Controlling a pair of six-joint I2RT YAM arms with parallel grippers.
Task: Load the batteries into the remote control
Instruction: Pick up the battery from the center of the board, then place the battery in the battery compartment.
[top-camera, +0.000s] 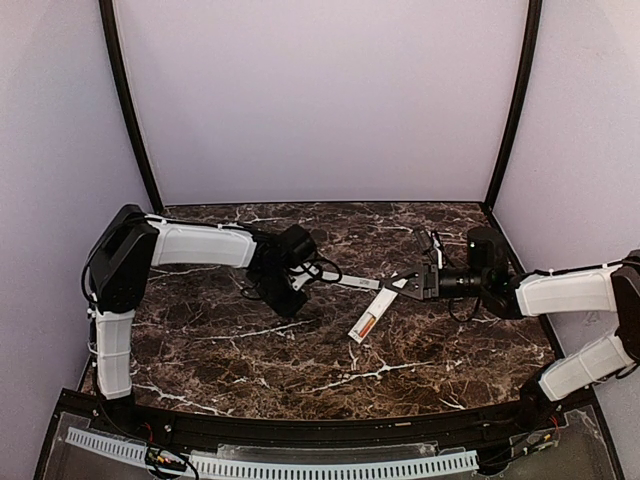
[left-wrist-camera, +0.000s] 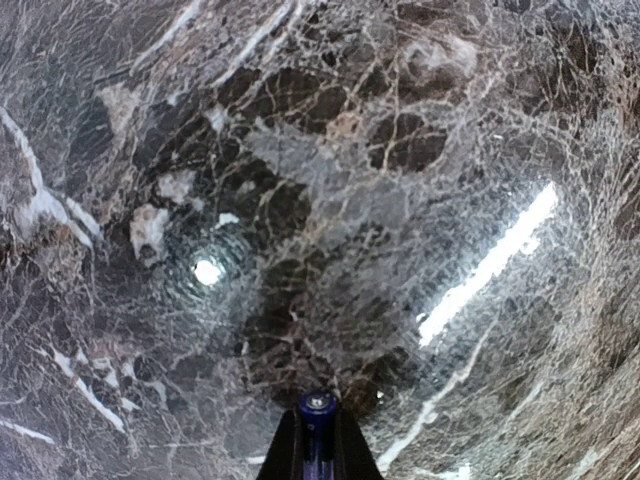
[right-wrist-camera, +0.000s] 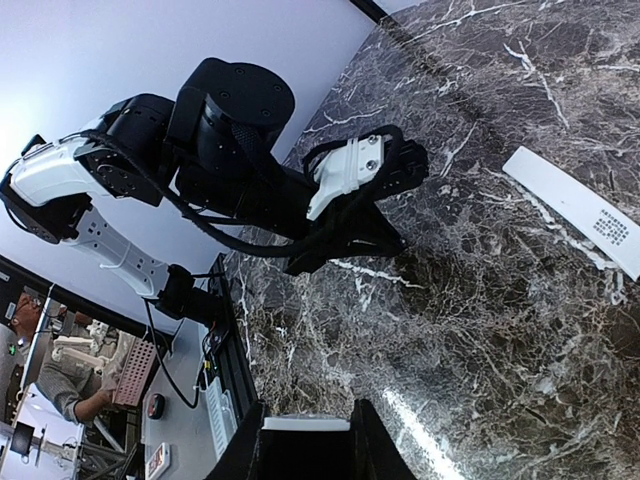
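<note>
In the left wrist view a dark blue-purple battery (left-wrist-camera: 318, 425) stands on end between my left gripper's (left-wrist-camera: 318, 450) fingers, which are shut on it just above the marble table (left-wrist-camera: 330, 200). Seen from above, that gripper (top-camera: 291, 299) points down at the table left of centre. The white remote control (top-camera: 372, 314) lies slantwise at the centre, and a red-orange battery (top-camera: 366, 325) sits in its recess. My right gripper (top-camera: 408, 286) is shut on the remote's far end. In the right wrist view the remote's white edge (right-wrist-camera: 305, 423) shows between the right gripper's (right-wrist-camera: 308, 440) fingers.
A flat white strip with a printed label (top-camera: 356, 283) lies on the table between the two grippers, also visible as the white strip (right-wrist-camera: 578, 208) in the right wrist view. Dark cables (top-camera: 322, 268) loop from the left wrist. Purple walls enclose the table.
</note>
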